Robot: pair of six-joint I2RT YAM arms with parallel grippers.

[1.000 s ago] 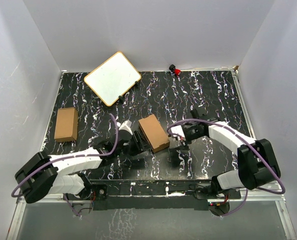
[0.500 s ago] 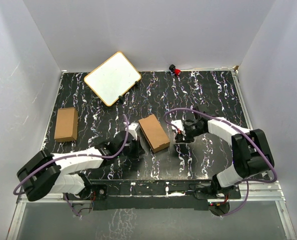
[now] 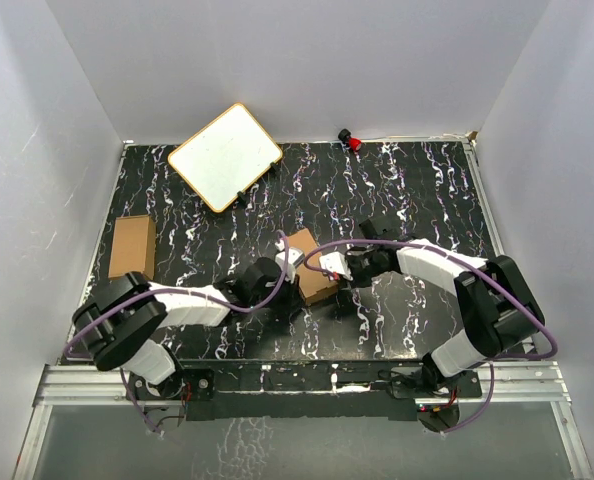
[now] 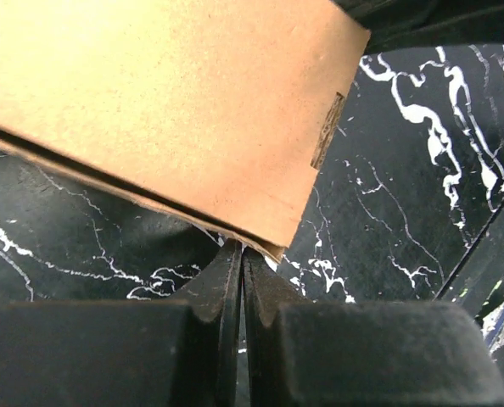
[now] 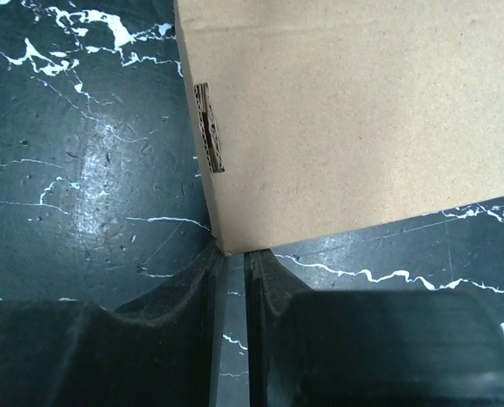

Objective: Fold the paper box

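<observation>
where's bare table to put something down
Bare table far right, between the small red object, the right edge and the right arm. Also a strip between the white board and the paper box. Crowded at centre, where the left gripper and right gripper meet that box.

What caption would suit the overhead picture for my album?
Left gripper and right gripper, each at a corner of the small brown paper box on a black marbled table.

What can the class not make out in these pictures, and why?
- Top view: parts of the long sides of the small brown cardboard carton, covered by both arms.
- Left wrist view: whether the left pincer touches the carton's corner; the carton is cut off at the top and left.
- Right wrist view: the same for the right pincer.
- Top view: small red object, too small.
</observation>
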